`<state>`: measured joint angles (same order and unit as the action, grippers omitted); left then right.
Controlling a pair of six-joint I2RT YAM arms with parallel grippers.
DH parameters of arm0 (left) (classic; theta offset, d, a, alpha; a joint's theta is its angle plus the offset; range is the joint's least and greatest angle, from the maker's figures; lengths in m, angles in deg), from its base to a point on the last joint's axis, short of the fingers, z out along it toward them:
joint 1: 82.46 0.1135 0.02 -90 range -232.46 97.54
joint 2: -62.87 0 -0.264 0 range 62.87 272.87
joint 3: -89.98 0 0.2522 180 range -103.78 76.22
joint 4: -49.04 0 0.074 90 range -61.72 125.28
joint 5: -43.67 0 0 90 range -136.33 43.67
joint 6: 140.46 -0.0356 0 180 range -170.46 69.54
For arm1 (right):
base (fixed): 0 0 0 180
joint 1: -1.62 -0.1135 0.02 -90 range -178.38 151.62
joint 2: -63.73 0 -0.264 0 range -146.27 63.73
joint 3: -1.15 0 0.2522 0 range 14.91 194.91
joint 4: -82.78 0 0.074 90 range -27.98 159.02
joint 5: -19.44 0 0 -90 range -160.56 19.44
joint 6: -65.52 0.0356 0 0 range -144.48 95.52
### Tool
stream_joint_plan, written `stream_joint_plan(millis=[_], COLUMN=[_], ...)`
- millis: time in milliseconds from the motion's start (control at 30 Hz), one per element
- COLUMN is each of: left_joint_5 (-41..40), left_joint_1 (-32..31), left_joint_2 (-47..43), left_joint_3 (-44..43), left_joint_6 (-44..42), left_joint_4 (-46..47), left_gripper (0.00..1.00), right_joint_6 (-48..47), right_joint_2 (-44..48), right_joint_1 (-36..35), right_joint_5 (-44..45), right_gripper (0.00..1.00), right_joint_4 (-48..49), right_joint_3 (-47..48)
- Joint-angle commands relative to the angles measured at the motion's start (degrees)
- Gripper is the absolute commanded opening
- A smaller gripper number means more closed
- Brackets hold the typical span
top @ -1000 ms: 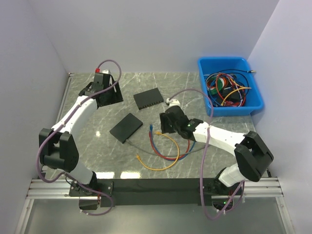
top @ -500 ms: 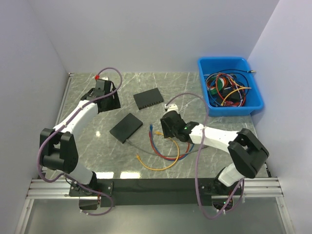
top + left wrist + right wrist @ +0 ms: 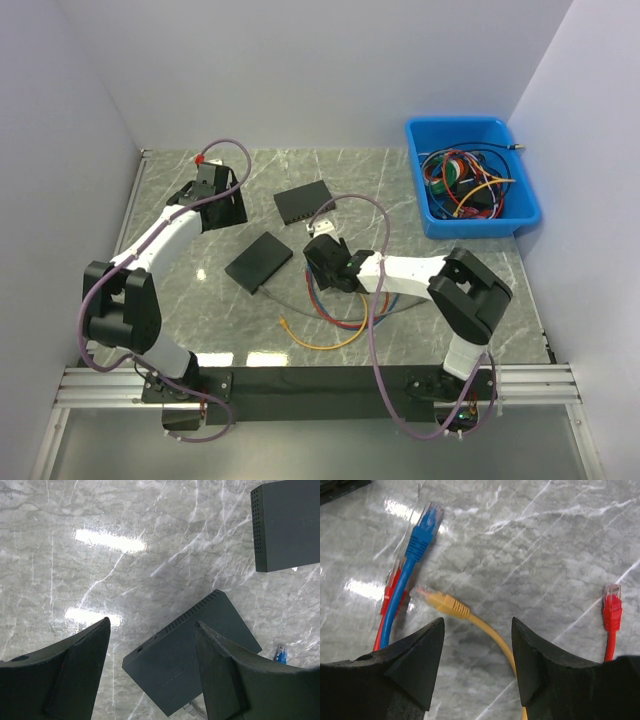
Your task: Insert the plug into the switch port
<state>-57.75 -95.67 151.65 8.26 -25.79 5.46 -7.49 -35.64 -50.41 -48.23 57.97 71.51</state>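
Note:
Two dark switches lie on the marble: one [image 3: 304, 202] farther back, one [image 3: 259, 262] nearer, the latter also showing between my left fingers [image 3: 185, 665]. My left gripper [image 3: 220, 205] hovers open above the table [image 3: 151, 622], holding nothing. My right gripper [image 3: 320, 260] is open [image 3: 477, 620] low over the cable ends. A yellow plug [image 3: 445, 604] lies just ahead of its left finger, and its cable runs back between the fingers. A blue plug [image 3: 425, 527] lies farther left with a red plug [image 3: 387, 597] under its cable. Another red plug [image 3: 611, 605] lies to the right.
A blue bin [image 3: 520, 195] full of tangled cables stands at the back right. Loose blue, red, yellow and grey cables [image 3: 335, 315] loop over the table's near middle. A grey plug [image 3: 192, 710] lies by the near switch's corner. White walls close in the left and back.
My right gripper has come down lower over the cable ends beside the near switch. My left gripper shifted slightly left and nearer, then held still.

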Motion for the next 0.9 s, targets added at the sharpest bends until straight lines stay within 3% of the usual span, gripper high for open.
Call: stream_joint_plan(millis=[0, 533, 633, 867], left_joint_5=[0.17, 0.52, 0.52, 0.52], left_joint_1=[-0.23, -0.23, -0.23, -0.23], left_joint_2=[-0.09, 0.08, 0.17, 0.35], left_joint_3=[-0.94, -1.12, -1.03, -1.12], left_joint_6=[-0.67, -0.76, -0.67, -0.76], left_joint_4=[0.20, -0.06, 0.12, -0.15], left_gripper=[0.73, 0.73, 0.73, 0.72], right_joint_6=[-1.00, -1.26, -1.26, -1.09], right_joint_2=[-1.96, -6.10, -6.53, -6.54], right_joint_1=[0.09, 0.00, 0.00, 0.00], right_joint_5=[2.63, 3.16, 2.90, 2.20], right_gripper=[0.63, 0.58, 0.52, 0.22], right_joint_4=[-0.73, -0.21, -0.11, 0.33], right_joint_3=[3.78, 5.10, 5.10, 4.75])
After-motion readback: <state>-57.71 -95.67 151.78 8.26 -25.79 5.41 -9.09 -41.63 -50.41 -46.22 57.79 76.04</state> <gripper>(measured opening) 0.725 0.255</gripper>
